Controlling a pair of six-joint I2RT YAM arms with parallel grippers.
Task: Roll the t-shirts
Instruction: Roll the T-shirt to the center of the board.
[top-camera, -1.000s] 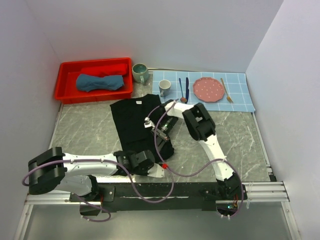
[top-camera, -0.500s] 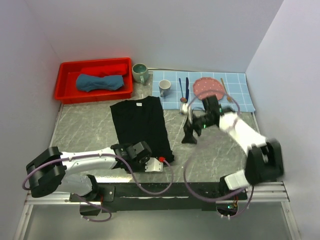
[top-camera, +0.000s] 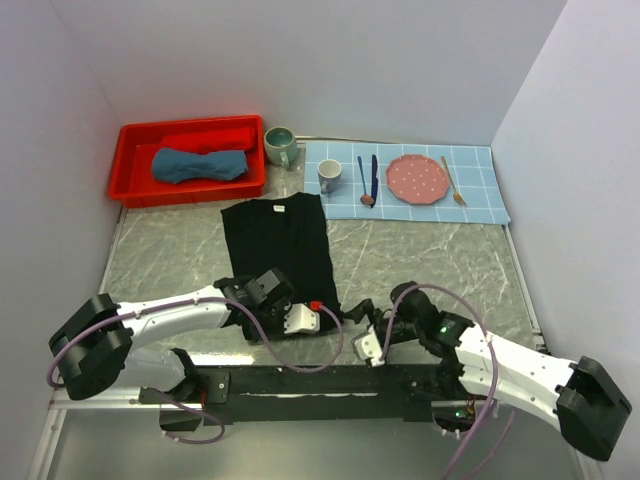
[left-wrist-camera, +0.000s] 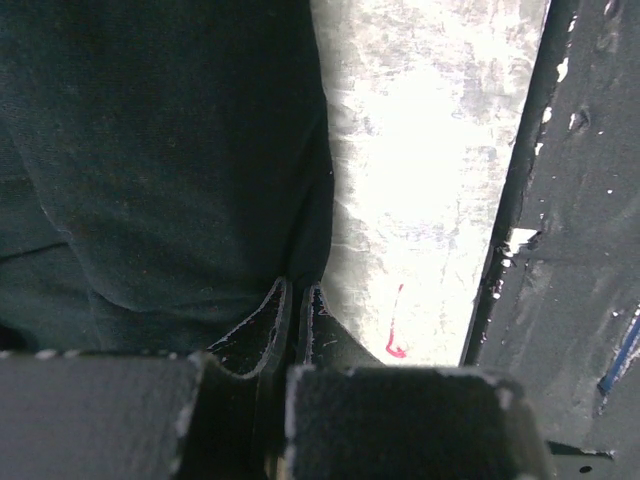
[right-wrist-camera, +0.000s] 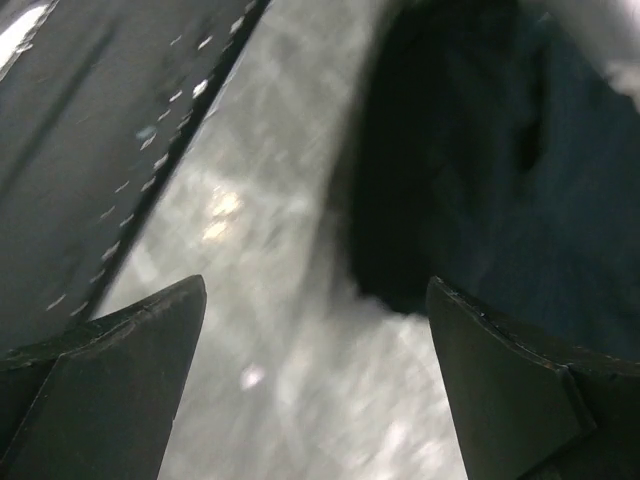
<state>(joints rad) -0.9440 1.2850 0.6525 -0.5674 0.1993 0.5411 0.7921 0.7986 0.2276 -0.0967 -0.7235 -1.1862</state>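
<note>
The black t-shirt (top-camera: 278, 250) lies as a long folded strip in the middle of the table, collar end far. My left gripper (top-camera: 325, 312) is at the shirt's near left corner, its jaws shut on the edge of the cloth (left-wrist-camera: 180, 150), which runs in between the fingertips (left-wrist-camera: 275, 310). My right gripper (top-camera: 362, 322) hangs low just right of the near right corner, open with nothing between its fingers (right-wrist-camera: 130, 340); the black cloth (right-wrist-camera: 450, 180) shows blurred ahead of it. The teal-blue t-shirt (top-camera: 200, 165) lies bunched in the red bin (top-camera: 135, 135).
A green mug (top-camera: 280, 145) stands beside the bin. On the blue checked placemat (top-camera: 480, 205) at the back right are a white mug (top-camera: 329, 175), cutlery (top-camera: 368, 180) and a pink plate (top-camera: 414, 178). A black rail (top-camera: 330, 382) runs along the near edge.
My right arm left the black shirt's right edge, opened its jaws and swung down to the near edge beside the shirt's corner. My left gripper shifted slightly farther, still shut.
</note>
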